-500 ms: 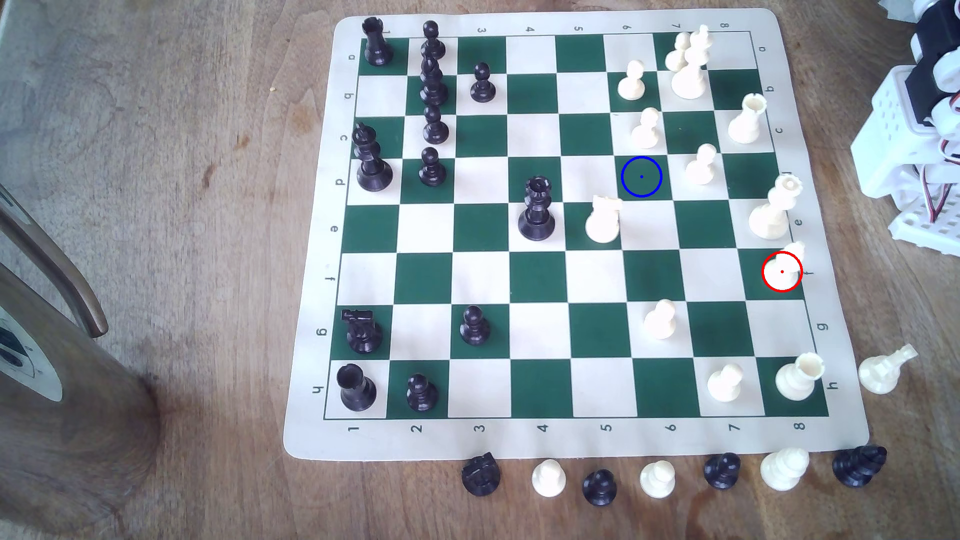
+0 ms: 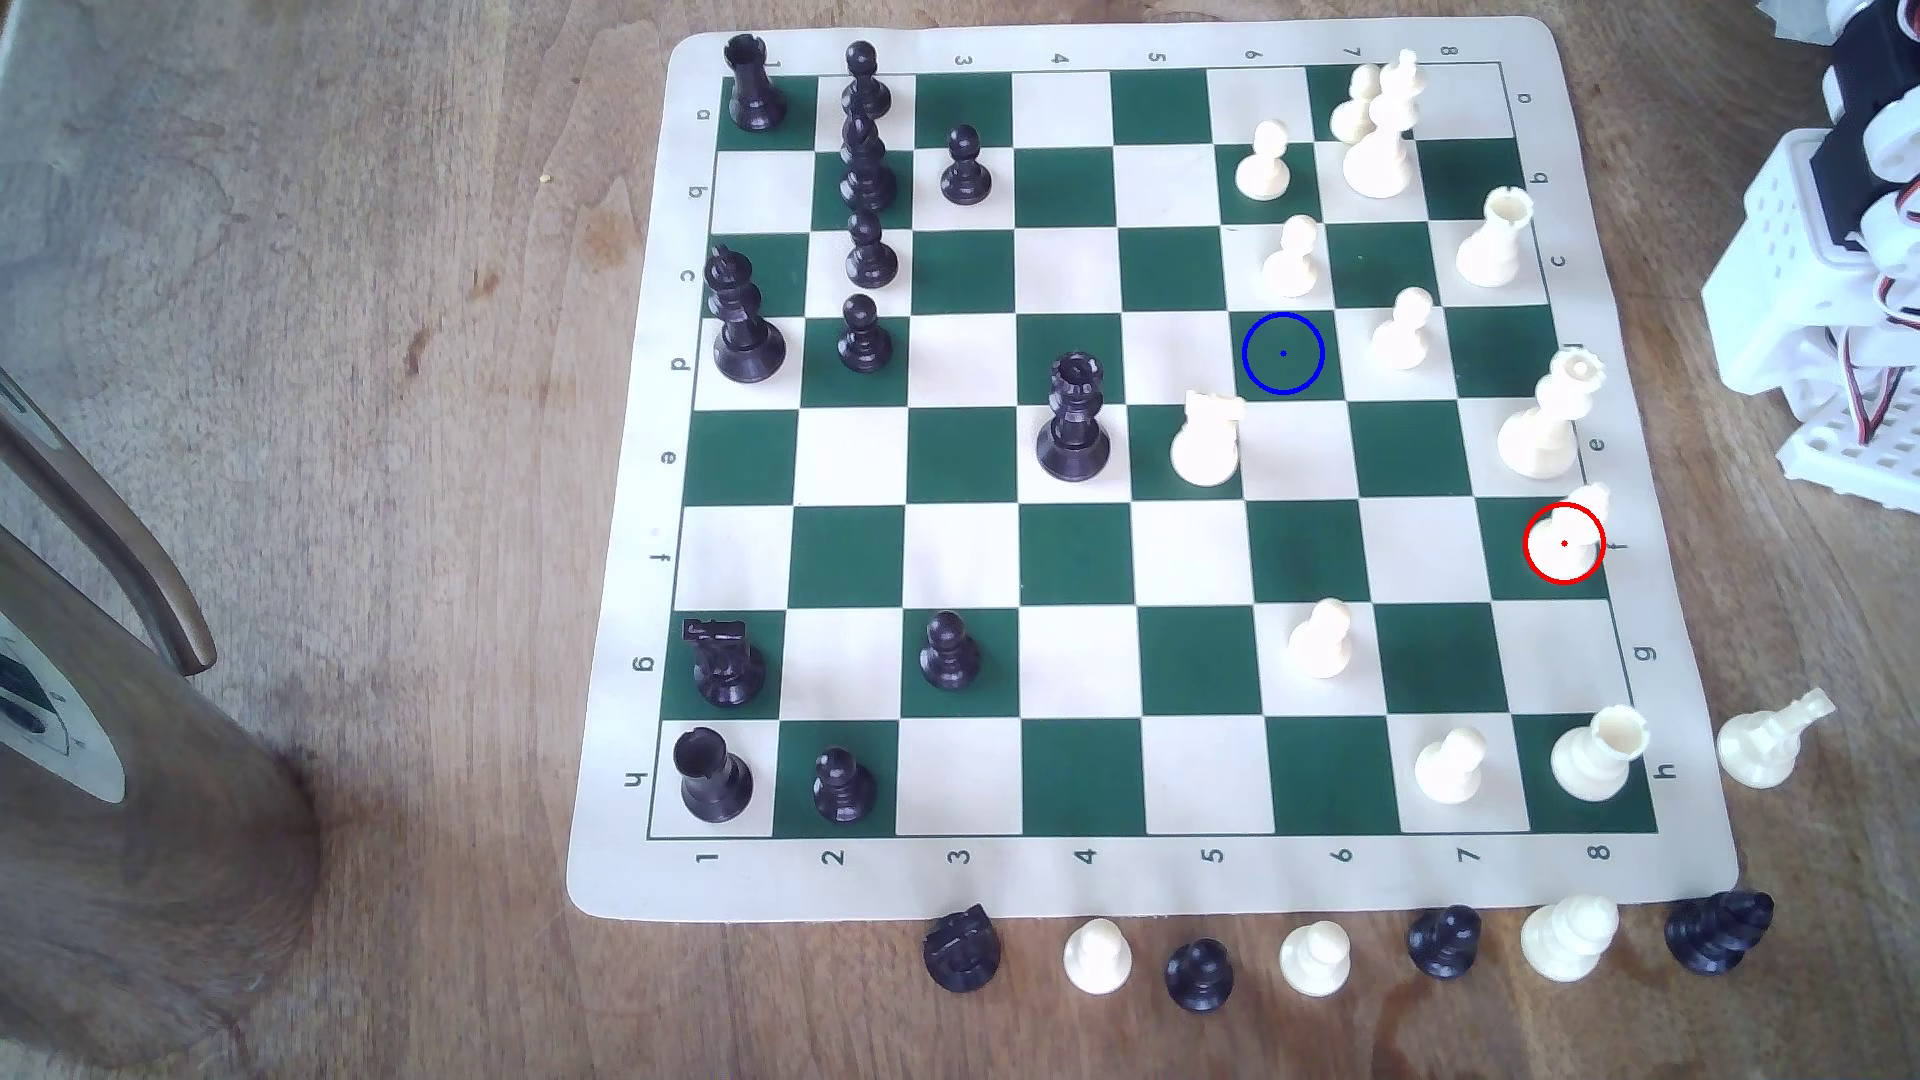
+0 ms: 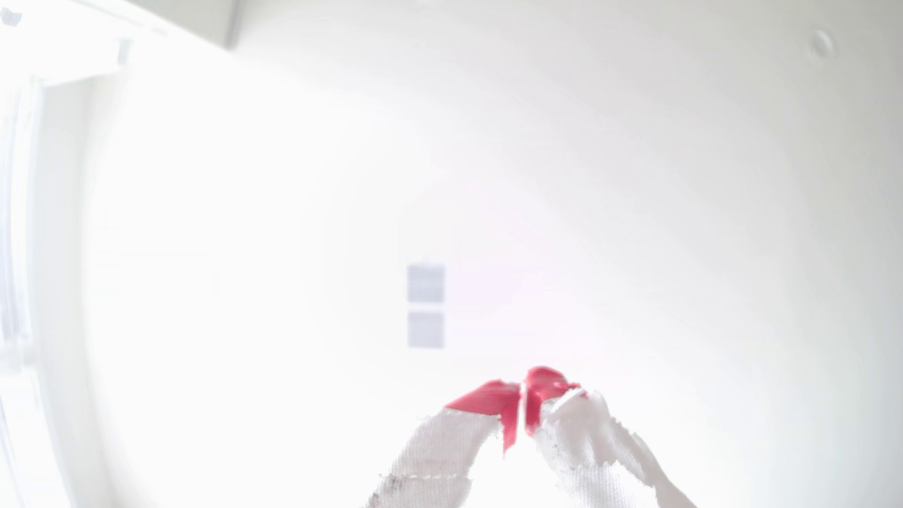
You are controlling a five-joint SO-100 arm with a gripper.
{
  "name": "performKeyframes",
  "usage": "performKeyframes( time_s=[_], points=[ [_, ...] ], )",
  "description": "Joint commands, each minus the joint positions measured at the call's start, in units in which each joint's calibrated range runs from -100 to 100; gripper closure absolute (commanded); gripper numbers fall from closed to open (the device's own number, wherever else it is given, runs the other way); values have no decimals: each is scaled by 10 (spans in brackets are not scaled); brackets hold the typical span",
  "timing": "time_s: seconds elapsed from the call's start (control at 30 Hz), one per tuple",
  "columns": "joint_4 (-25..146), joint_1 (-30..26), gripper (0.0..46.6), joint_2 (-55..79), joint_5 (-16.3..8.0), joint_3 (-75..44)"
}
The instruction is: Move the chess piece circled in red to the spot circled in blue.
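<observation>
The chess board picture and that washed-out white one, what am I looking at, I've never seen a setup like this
One camera looks down at a chess mat on a wooden table. The white machinery at the exterior view's right edge is a small robot arm. A red ring marks the small white piece to be moved; a blue ring marks its target, a green square. The pale picture comes from a camera on the arm's wrist, showing the gripper, red-tipped fingers closed together, holding nothing, pointing at a bright wall.

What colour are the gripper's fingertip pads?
Red, on white cloth-wrapped fingers; the gripper shows this best in the wrist view.
</observation>
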Motion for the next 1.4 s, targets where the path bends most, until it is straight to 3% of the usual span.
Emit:
performKeyframes(
  time_s=[0.0,0.17,0.37,0.93,1.03,1.2,1.27,1.37],
  points=[
    [71,4,464,1,-1,-16],
    [293,-20,464,1,-1,-100],
    [626,30,444,1,-22,-244],
    [1238,79,445,2,-22,-406],
    [1295,83,287,2,-18,-463],
    [1318,70,292,2,-18,-483],
    [1337,70,334,2,-18,-493],
    [1360,68,302,2,-22,-498]
  ],
)
